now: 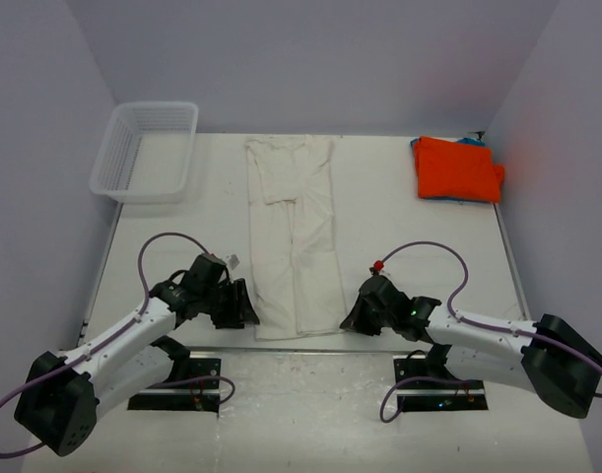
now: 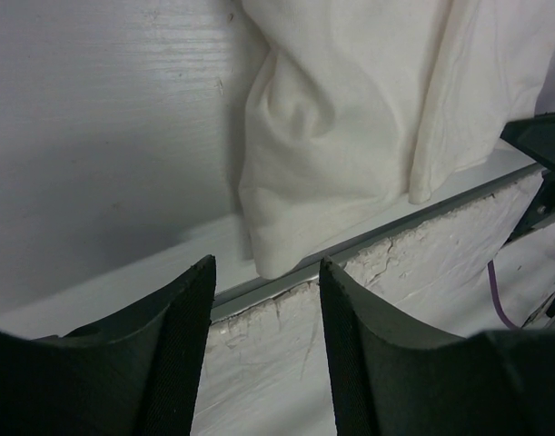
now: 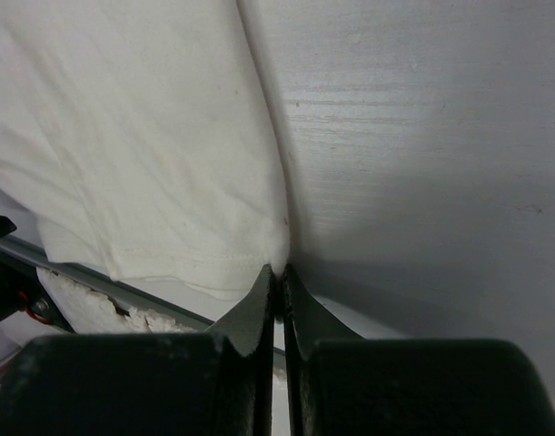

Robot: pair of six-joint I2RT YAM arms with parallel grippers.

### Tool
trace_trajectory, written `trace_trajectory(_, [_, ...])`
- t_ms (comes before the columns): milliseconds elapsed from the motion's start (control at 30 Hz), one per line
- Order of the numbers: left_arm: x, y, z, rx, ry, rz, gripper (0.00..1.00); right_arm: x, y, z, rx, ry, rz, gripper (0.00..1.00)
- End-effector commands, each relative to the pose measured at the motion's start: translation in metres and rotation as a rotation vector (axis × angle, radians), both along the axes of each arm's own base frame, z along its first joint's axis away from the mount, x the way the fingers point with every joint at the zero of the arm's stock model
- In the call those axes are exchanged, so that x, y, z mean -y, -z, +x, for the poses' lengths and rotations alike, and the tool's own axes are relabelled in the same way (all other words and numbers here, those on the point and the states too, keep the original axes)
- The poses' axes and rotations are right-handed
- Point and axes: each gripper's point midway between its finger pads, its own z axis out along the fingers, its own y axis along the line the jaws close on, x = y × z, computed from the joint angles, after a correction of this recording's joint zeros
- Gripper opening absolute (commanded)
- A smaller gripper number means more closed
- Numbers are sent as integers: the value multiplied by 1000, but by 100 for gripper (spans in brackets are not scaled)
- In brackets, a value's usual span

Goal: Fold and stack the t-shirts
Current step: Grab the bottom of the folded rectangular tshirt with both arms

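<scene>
A long cream t-shirt (image 1: 293, 236) lies folded into a narrow strip down the middle of the table, its hem at the near edge. My left gripper (image 1: 243, 313) is open beside the hem's left corner; in the left wrist view that corner of the cream t-shirt (image 2: 350, 136) sits just ahead of the left gripper (image 2: 266, 263), with nothing between the fingers. My right gripper (image 1: 348, 320) is shut at the hem's right corner, and in its wrist view the right gripper (image 3: 277, 270) pinches the edge of the cream t-shirt (image 3: 141, 136). A folded orange t-shirt (image 1: 458, 168) rests at the back right on a blue t-shirt (image 1: 419, 148) showing only as an edge.
A white mesh basket (image 1: 148, 148) stands at the back left corner. The table's metal front edge (image 2: 422, 213) runs right under the hem, with rough white board below it. Side walls close in left and right.
</scene>
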Motion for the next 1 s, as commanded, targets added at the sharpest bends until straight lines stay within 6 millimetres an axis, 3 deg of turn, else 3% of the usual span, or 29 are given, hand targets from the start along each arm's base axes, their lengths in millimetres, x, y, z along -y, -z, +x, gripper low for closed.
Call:
trace_trajectory(0, [5, 6, -5, -24, -7, 4, 50, 26, 17, -5, -6, 27, -110, 0])
trace_trajectory(100, [8, 15, -13, -54, 6, 37, 49, 27, 16, -4, 1, 30, -114, 0])
trace_trajectory(467, [14, 31, -14, -64, -18, 64, 46, 28, 16, -6, -2, 28, -110, 0])
trace_trajectory(733, [18, 34, -14, -62, -9, 60, 45, 29, 16, -6, -3, 33, -109, 0])
trace_trajectory(833, [16, 36, -16, -67, -7, 64, 42, 29, 15, -6, -2, 33, -108, 0])
trace_trajectory(967, [15, 38, -18, -74, -11, 63, 28, 29, 17, -6, -3, 33, -109, 0])
